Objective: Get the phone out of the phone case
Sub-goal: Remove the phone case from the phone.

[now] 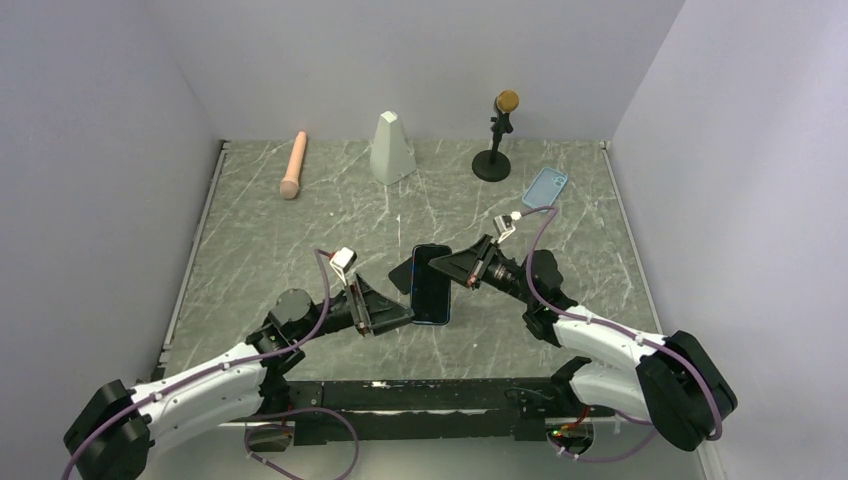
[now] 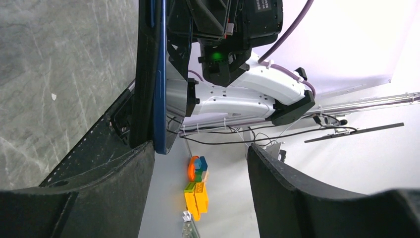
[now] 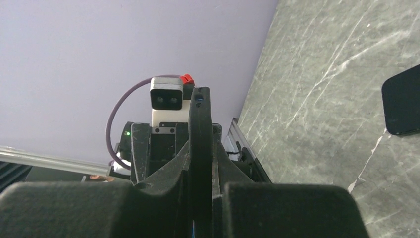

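**Other object** [image 1: 546,187]: a light-blue slab lying flat and on its own at the far right of the grey marbled table [image 1: 260,250], just beside the round base of the microphone stand [image 1: 491,165]. It is well apart from both arms, and neither gripper touches it.

**Phone** [image 1: 432,285]: a black slab with a blue rim, held over the middle of the table between the two arms, still in its black case.

**Right gripper** [image 1: 452,268]: its jaws are pinched on the phone. In the right wrist view the phone appears edge-on, with the fingers [image 3: 287,208] pressed against both faces.

**Left gripper** [image 1: 398,318]: its jaws are spread wide. In the left wrist view the phone's lower end sits against the inner side of one finger [image 2: 109,183], while the other finger stands clear of it.

**Second dark slab** [image 3: 402,105]: it has a rounded corner and lies flat on the table near the held phone.

**Back row of the table:**
- A peach-coloured rod [image 1: 293,165] lies on the left.
- A white tapering block [image 1: 391,148] stands upright in the centre.
- The microphone has a gold head [image 1: 507,101] and stands on the right.
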Robot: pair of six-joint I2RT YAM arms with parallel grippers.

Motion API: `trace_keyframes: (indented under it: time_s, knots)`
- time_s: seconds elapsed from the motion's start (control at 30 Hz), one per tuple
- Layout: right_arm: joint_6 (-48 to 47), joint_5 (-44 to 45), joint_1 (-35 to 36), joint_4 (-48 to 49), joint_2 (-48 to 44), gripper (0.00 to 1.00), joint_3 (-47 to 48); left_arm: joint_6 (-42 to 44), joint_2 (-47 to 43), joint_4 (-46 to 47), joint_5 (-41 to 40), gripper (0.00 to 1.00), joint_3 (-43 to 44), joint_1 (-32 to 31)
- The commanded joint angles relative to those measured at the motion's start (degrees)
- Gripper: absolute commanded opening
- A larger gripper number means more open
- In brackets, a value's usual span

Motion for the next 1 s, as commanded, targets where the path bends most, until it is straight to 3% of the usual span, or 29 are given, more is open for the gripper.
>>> trace_keyframes:
  time_s: [0.0,0.43,0.77,0.97]
  knots:
    - [2.75,0.48,0.52,10.46,0.43,0.0,0.74,-1.75,1.99,9.39,-0.95,0.72,0.59,-1.45]
    - [7.84,2.64,3.55,25.29,4.96,0.0,-3.26,0.17,8.78,15.1,-4.56,0.66,1.79,-1.49]
    - [5.93,6.54,7.05,29.58,3.64,0.0,-5.6,-5.06,15.08,25.24,-5.87,0.6,-0.21,-1.42]
    - [4.95,9.02,9.22,29.6,4.15,0.0,-6.27,-3.62,14.25,23.17,-6.69,0.55,1.14,-1.43]
